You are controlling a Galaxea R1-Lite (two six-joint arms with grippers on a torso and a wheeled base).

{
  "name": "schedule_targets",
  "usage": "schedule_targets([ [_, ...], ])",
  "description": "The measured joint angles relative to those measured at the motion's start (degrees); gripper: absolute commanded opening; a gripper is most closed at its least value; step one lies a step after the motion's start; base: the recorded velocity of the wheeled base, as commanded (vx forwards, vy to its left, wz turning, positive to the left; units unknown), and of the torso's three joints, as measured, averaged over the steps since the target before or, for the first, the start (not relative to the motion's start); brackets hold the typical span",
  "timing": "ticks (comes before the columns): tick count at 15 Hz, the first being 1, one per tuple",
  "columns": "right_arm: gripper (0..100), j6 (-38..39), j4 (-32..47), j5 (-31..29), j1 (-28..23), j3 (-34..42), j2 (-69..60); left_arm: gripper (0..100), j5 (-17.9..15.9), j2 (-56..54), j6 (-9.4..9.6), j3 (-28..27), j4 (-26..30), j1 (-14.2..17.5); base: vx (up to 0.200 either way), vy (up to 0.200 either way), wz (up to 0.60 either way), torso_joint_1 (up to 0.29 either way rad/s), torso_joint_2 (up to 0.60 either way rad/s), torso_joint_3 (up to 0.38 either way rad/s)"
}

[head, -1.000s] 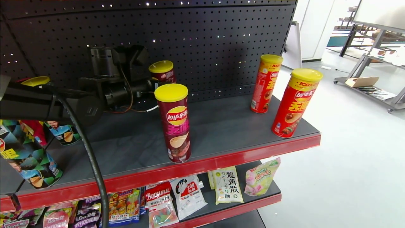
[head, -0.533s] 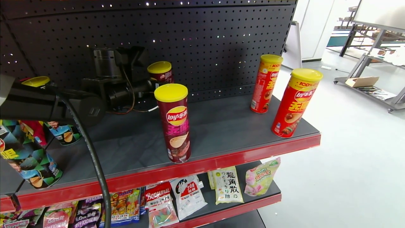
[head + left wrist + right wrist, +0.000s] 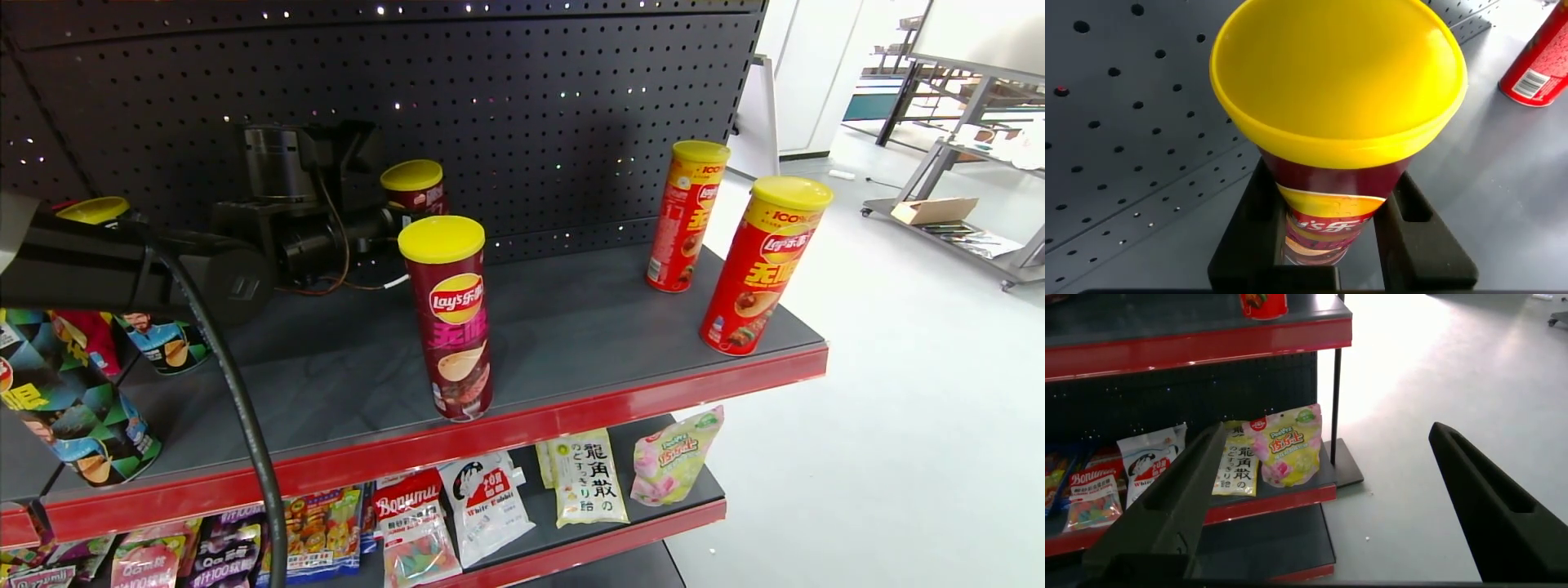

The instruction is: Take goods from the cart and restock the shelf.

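L tool (image 3: pixel 1335 241) is gripping maroon chip can (image 3: pixel 1339 73), upright at back of shelf (image 3: pixel 571 327) nr pegboard (image 3: pixel 531 106). R tool (image 3: pixel 1327 457) is hanging w/ fingers wide apart.

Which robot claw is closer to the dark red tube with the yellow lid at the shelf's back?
Left. The left gripper clamps the yellow-lidded dark red tube by the pegboard; the right gripper hangs open lower down, facing snack bags on the lower shelf.
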Motion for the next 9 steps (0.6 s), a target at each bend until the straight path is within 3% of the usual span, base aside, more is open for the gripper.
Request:
schedule_targets([
  [9,100,0.0,0.0,0.0,0.0,0.0,0.0,0,0.0,0.2,-0.12,0.0,0.2,-0.5,0.000,0.000,0.00,0.000,0.00,0.000],
])
